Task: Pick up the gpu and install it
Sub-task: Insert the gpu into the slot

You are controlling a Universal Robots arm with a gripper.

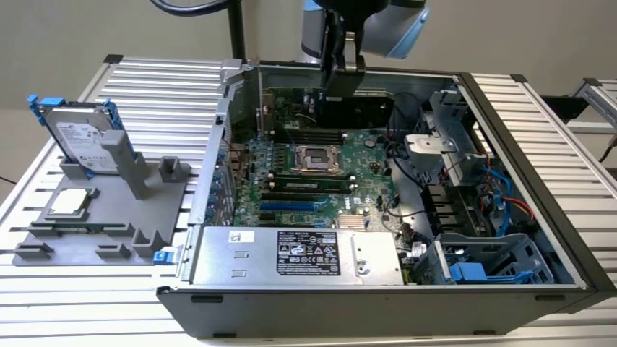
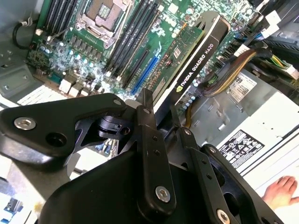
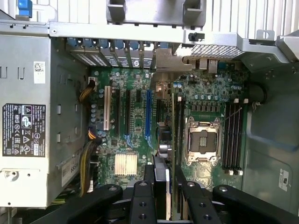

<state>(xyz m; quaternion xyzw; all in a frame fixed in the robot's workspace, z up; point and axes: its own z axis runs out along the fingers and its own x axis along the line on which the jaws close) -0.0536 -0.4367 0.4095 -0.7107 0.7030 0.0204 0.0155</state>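
Exterior view: black pincer (image 1: 343, 88) clamped on gpu (image 1: 355, 110), a thin flat card with green board on one face and black shroud on the other. Card held on edge inside open dark metal computer case (image 1: 386, 314), over green motherboard (image 1: 318, 184). First wrist view: silver end bracket (image 3: 164, 63) at case rear wall. Slot seating: cannot tell.

You'll find white lettering along the black shroud of the thin, flat green-board gpu (image 2: 198, 56). In the exterior view, a black-and-white sticker (image 1: 308, 253) sits on the silver metal power-supply box (image 1: 227, 264), at six o'clock from the green motherboard (image 1: 371, 155). At nine o'clock, a white label (image 1: 87, 148) covers the silver blue-framed hard drive (image 1: 68, 119).
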